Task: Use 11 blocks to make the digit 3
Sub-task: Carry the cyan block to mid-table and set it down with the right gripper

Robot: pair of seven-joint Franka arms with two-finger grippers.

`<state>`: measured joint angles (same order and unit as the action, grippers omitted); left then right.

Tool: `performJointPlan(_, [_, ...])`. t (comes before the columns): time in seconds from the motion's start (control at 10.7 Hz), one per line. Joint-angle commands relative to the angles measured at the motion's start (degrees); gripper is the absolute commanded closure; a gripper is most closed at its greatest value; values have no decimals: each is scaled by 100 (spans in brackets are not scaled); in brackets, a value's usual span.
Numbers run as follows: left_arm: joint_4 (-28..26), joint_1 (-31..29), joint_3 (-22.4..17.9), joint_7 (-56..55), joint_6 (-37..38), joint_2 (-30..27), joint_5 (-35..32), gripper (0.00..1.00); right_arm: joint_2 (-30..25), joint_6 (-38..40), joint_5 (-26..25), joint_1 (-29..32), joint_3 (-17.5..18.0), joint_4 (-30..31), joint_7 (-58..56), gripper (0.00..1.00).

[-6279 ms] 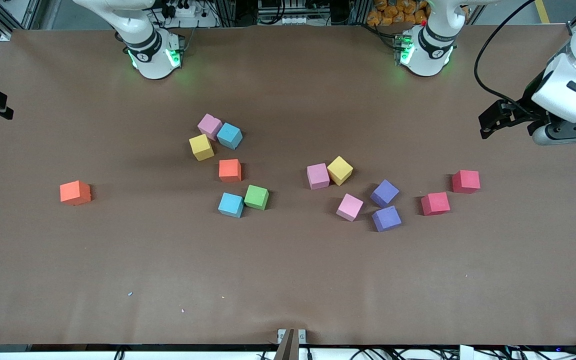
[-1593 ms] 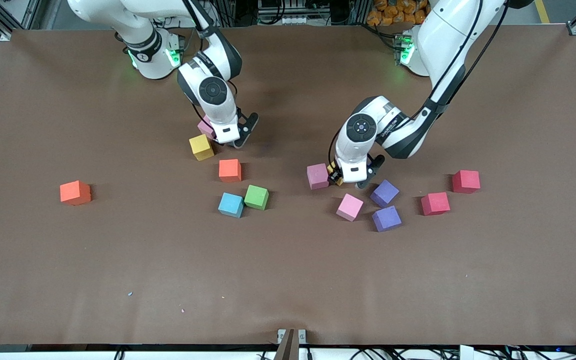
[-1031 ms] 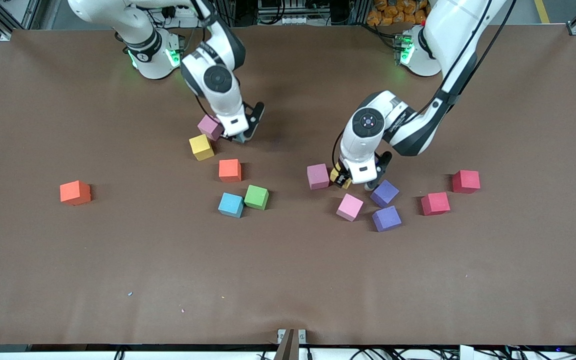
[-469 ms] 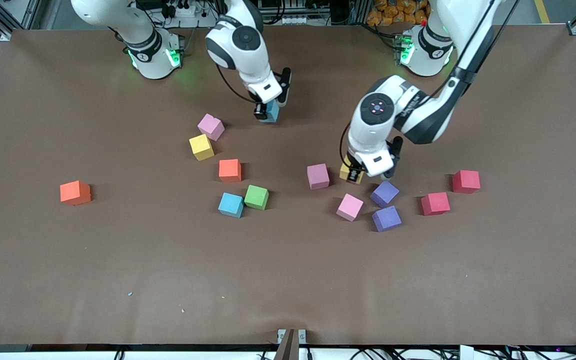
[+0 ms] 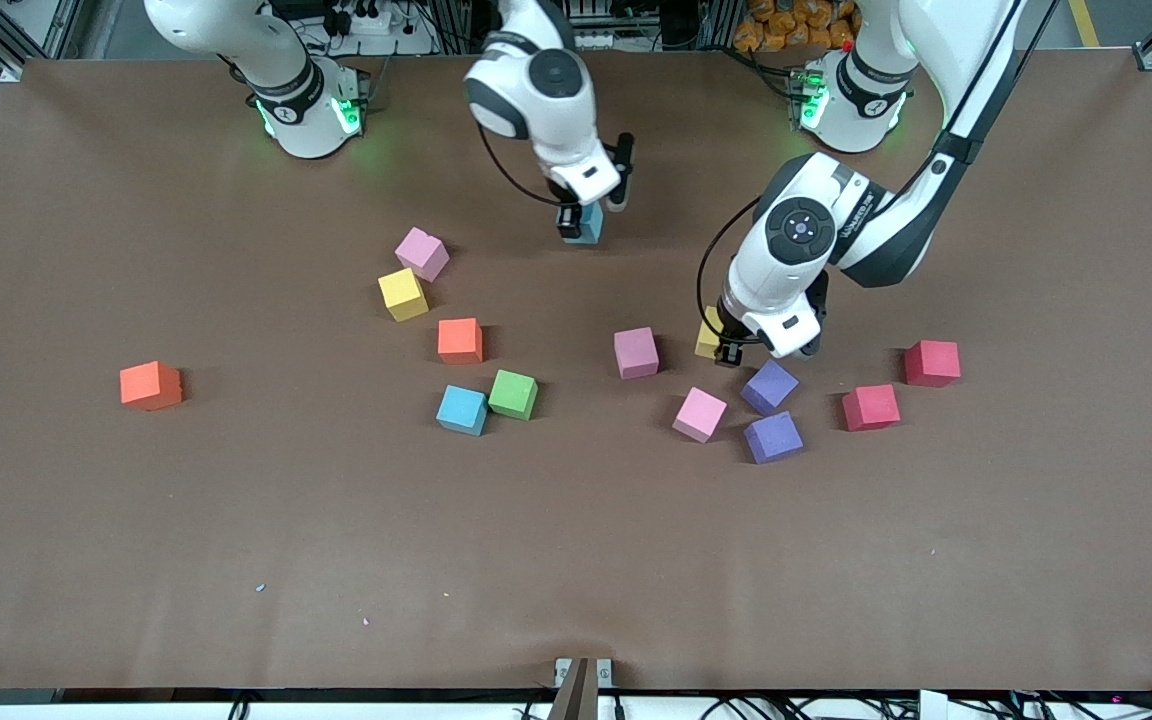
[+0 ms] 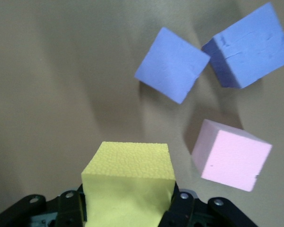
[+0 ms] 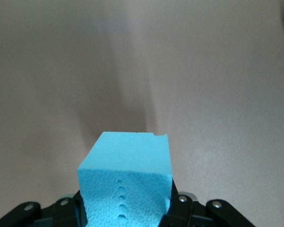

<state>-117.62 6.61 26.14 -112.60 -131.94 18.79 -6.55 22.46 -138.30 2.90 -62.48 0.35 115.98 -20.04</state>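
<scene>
Grippers are both carrying: I am holding a blue block (image 5: 589, 224) in the right gripper (image 5: 581, 222) and a yellow block (image 5: 707, 336) in the left gripper (image 5: 726, 345), each lifted beside the pink block (image 5: 636, 352) to seed the digit on bare table (image 5: 576, 520).

Fourteen blocks show in all: three pink (image 5: 422, 253), two yellow (image 5: 403, 294), two blue (image 5: 462, 410), two orange (image 5: 150, 385), two purple (image 5: 769, 386), two red (image 5: 932, 362) and one green (image 5: 513, 394); two of these, one blue (image 7: 128, 177) and one yellow (image 6: 130, 182), sit clamped in grippers

Blocks (image 5: 699, 413) crowd mid-table; the table (image 5: 576, 560) nearer the camera lies open.
</scene>
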Motion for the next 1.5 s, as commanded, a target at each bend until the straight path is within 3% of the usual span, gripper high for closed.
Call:
performJointPlan(0.0, [-340,-72,145,-61,-130,-236,163,100,749,382,-377,-80,-62,-1012,412,100])
performJointPlan(0.19, [-367,-72,146,-61,-130,-236,163,100,1041,462,-816,-11,-44,-1331,299,100])
performJointPlan(0.66, [-367,-81,146,-69,-130,-236,171,100,1357,1041,-712,218,-44,-1788,53,100])
performJointPlan(1.31, [-367,-81,146,-61,-130,-236,171,100,1578,1042,-800,157,-44,-1956,-132,100])
performJointPlan(1.41, [-375,-81,146,-43,-130,-227,171,100,1578,1033,-774,157,-44,-1956,-132,91])
